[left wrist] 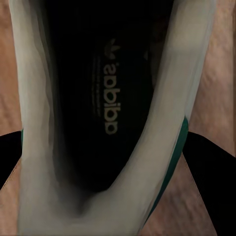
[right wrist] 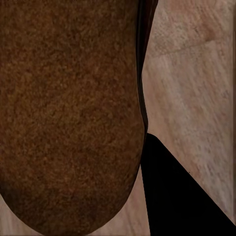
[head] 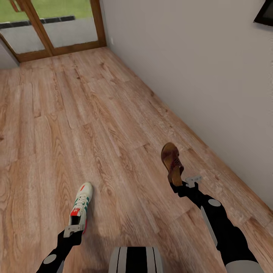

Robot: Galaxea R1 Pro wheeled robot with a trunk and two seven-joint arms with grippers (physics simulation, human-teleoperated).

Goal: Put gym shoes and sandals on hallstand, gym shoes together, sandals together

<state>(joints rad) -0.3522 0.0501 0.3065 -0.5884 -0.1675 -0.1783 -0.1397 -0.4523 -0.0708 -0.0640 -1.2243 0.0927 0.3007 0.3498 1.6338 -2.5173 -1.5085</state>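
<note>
My left gripper (head: 76,228) is shut on the heel of a white gym shoe (head: 82,203) with green stripes and a red-orange patch, its toe pointing away from me. In the left wrist view the gym shoe's dark insole (left wrist: 110,98) lies between the black fingers (left wrist: 212,179). My right gripper (head: 178,185) is shut on the heel end of a brown sandal (head: 171,158), held tilted above the corridor floor (head: 94,113). The right wrist view looks onto the sandal's brown surface (right wrist: 69,113) beside one black finger (right wrist: 172,196). The hallstand is out of view.
A plain grey wall (head: 197,57) runs along the right side of the corridor. A wood-framed glass door (head: 57,26) closes the far end. A dark frame (head: 266,13) hangs high on the wall. My trunk (head: 136,259) shows at the near edge.
</note>
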